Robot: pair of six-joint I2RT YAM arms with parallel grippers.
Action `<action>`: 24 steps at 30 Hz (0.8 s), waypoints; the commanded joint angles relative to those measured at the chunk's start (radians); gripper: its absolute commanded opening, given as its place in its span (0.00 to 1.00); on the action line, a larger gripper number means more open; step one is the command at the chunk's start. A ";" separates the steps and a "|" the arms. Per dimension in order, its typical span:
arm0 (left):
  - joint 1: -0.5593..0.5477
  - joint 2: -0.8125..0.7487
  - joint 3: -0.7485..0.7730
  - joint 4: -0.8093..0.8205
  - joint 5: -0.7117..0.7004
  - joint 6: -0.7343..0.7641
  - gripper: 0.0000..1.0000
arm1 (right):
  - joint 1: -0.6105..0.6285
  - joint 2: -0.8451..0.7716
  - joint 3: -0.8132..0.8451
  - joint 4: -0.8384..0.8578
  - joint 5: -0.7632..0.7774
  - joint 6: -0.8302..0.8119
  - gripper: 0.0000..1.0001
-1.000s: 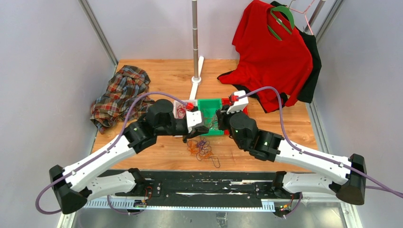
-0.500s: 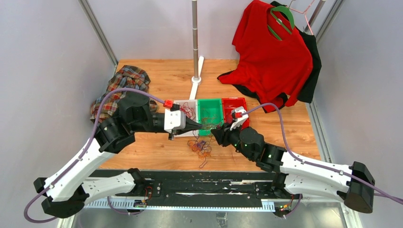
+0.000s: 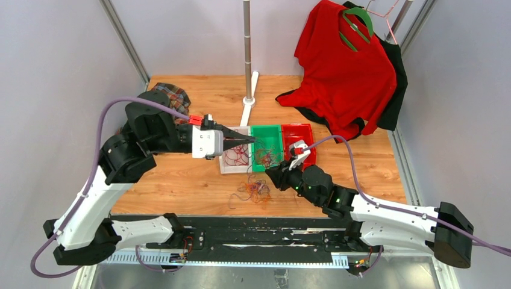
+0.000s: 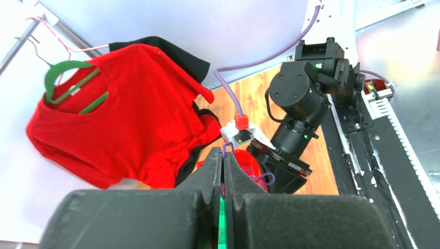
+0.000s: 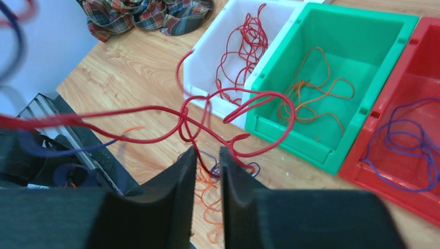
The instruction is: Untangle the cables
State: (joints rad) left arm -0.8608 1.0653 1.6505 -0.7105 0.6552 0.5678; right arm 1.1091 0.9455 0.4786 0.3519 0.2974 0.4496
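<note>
Partly sorted: red cables (image 5: 255, 36) in white bin (image 5: 200, 78), orange cables (image 5: 298, 98) in green bin (image 5: 290, 137), purple cables (image 5: 410, 140) in red bin (image 5: 358, 161). Mixed tangle (image 3: 253, 189) on counter (image 3: 181, 180) near the bins is left to do. Left hand (image 4: 224, 155) pressed together, pinching purple strand (image 4: 227, 144). Right hand (image 5: 207, 151) slightly spread, gripping nothing.

A wooden table (image 3: 205, 93) is enclosed by pale, perhaps lilac walls (image 3: 60, 72), with a pole (image 3: 247, 54) set at 12 o'clock.

Overhead view faces down on table (image 3: 199, 180); left wrist looks across at red shirt (image 4: 104, 124), right wrist close over bins (image 5: 363, 46)
</note>
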 commanded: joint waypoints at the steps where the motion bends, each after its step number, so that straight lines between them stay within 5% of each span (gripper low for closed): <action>1: -0.003 0.011 0.088 -0.046 0.009 0.050 0.00 | -0.015 0.000 -0.035 0.043 0.009 0.005 0.16; 7: -0.003 0.023 0.181 -0.036 -0.025 0.093 0.00 | -0.015 -0.004 -0.077 0.053 0.031 0.031 0.01; 24: -0.003 0.011 0.214 0.428 -0.239 0.325 0.01 | -0.011 0.119 -0.084 -0.073 0.029 0.130 0.01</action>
State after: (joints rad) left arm -0.8608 1.0821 1.8660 -0.4442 0.4755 0.8227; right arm 1.1091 1.0515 0.3923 0.3038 0.3187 0.5575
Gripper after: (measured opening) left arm 0.018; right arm 0.011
